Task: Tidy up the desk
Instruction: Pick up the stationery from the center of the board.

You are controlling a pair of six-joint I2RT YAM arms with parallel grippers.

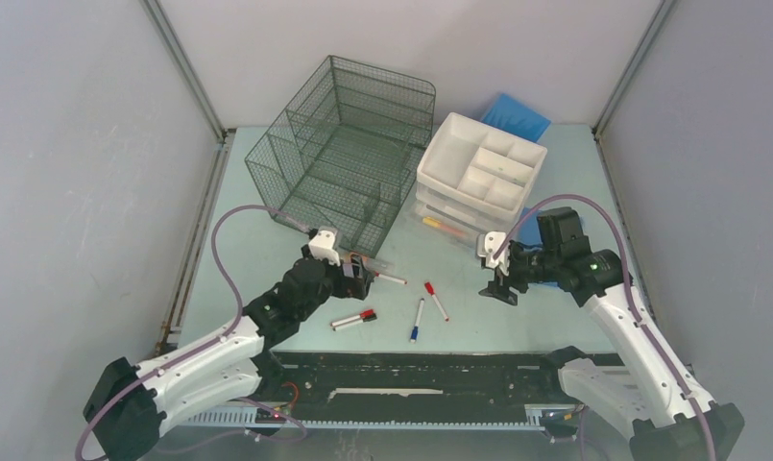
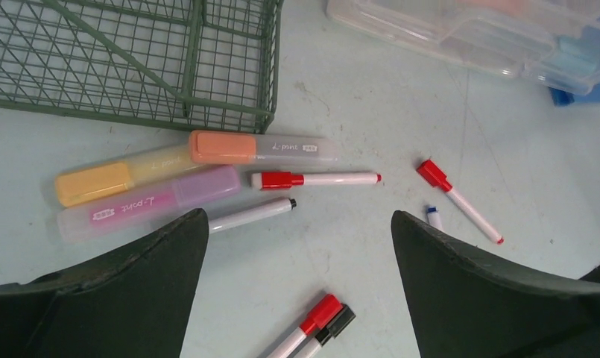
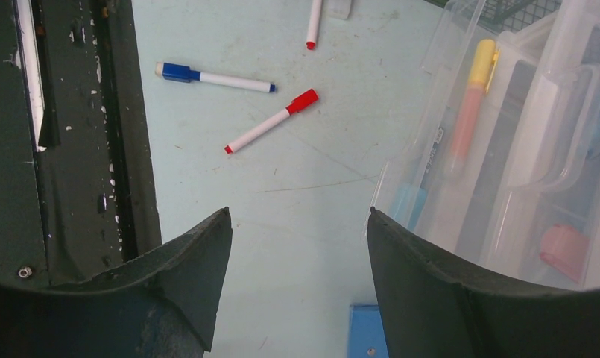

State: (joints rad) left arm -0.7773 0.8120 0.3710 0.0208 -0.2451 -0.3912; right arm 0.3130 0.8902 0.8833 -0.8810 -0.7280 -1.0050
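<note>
**Spotter:** Nearest the lens you have one black front rail (image 1: pixel 430 370), with your two arm bases at its ends. Beyond it lies the one pale mint bench (image 1: pixel 517 327), running back to the grey walls and carrying everything else.

**Operator:** What stands on it, biggest first?

**Spotter:** You've got one dark wire-mesh organizer (image 1: pixel 349 154) at the back left. One white drawer unit (image 1: pixel 483 173) sits beside it on the right, with a divided tray on top and clear drawers below. One blue flat piece (image 1: pixel 517 115) shows behind that unit.

**Operator:** And the hands?

**Spotter:** Your left hand (image 2: pixel 297 224) hovers by the organizer's front corner, fingers spread as wide as they go, with nothing between them. Your right hand (image 3: pixel 297 216) hangs in front of the drawers, also well spread and holding nothing.

**Operator:** The small things?

**Spotter:** You have three highlighters bunched by the organizer: an orange highlighter (image 2: pixel 222 147), a yellow highlighter (image 2: pixel 95 183) and a pink highlighter (image 2: pixel 151 203). Then there are six thin markers:
- a red-capped marker (image 2: pixel 315 179)
- a black-tipped marker (image 2: pixel 252 215)
- a second red marker (image 2: pixel 460 203)
- a blue marker (image 2: pixel 433 216)
- a red-capped one (image 2: pixel 320 312) and a black-capped one (image 2: pixel 340 321), side by side
</note>
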